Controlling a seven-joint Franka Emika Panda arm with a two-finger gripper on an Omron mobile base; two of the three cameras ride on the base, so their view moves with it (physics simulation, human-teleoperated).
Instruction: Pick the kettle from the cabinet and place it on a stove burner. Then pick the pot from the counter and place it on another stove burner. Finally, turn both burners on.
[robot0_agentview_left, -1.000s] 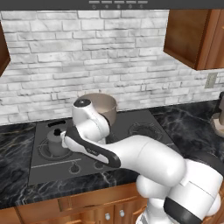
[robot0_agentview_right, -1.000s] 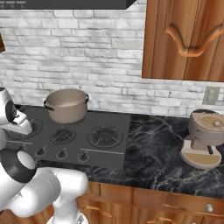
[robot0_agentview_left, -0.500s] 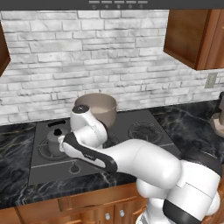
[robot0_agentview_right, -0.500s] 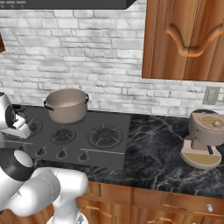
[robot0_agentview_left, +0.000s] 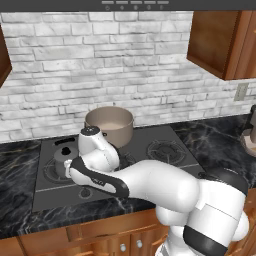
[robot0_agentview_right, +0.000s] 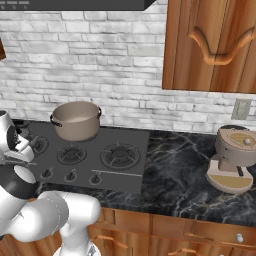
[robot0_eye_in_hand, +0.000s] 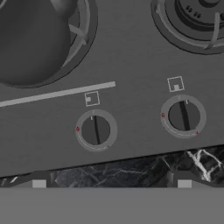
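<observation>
The dark grey kettle (robot0_eye_in_hand: 30, 39) stands on the front left stove burner (robot0_eye_in_hand: 85, 41); the left base view shows the kettle (robot0_agentview_left: 64, 156) partly behind my arm. The beige pot (robot0_agentview_left: 109, 125) sits on the back burner, and appears as the pot (robot0_agentview_right: 76, 120) from the right. My gripper (robot0_eye_in_hand: 111, 183) hangs open over the cooktop's front edge, holding nothing. Just beyond its fingertips (robot0_eye_in_hand: 39, 183) lie two round knobs (robot0_eye_in_hand: 96, 130), (robot0_eye_in_hand: 183, 116), both with their marks upright. A bare burner (robot0_eye_in_hand: 192, 17) lies beyond the right knob.
The black marble counter (robot0_agentview_right: 175, 170) runs to the right of the cooktop (robot0_agentview_right: 125, 175). A beige coffee machine (robot0_agentview_right: 232, 160) stands at its far right. Reddish-brown wall cabinets (robot0_agentview_left: 220, 40) hang above, and wooden drawers (robot0_agentview_right: 165, 230) sit under the counter.
My hand has come down and forward, from beside the kettle to the knobs at the cooktop's front edge. Kettle and pot have stayed put.
</observation>
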